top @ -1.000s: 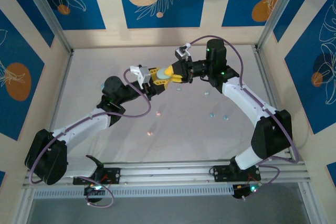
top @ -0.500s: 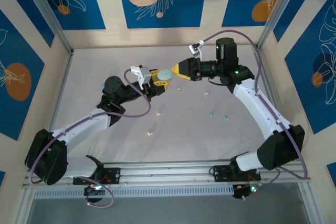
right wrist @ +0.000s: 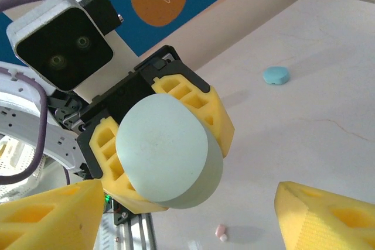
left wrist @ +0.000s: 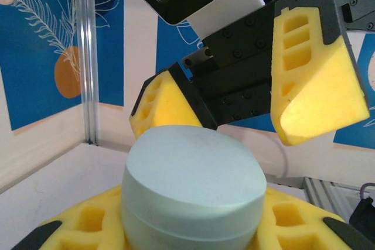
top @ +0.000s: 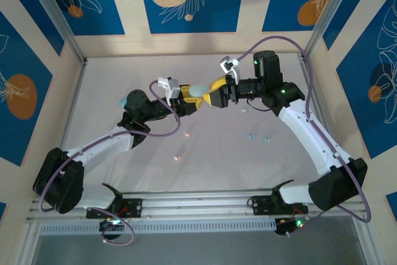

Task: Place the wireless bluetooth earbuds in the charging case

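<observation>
Smooth matt plastic charging case (left wrist: 193, 180), matt white tabletop (right wrist: 316, 127)

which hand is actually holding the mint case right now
The left hand: its yellow fingers clamp the mint case from both sides. The right hand only faces it, spread open.

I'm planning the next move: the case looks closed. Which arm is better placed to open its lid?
Right. The left gripper is shut on the case, holding it up. The right gripper is open and empty, facing the lid, so it is probably the one to use.
</observation>
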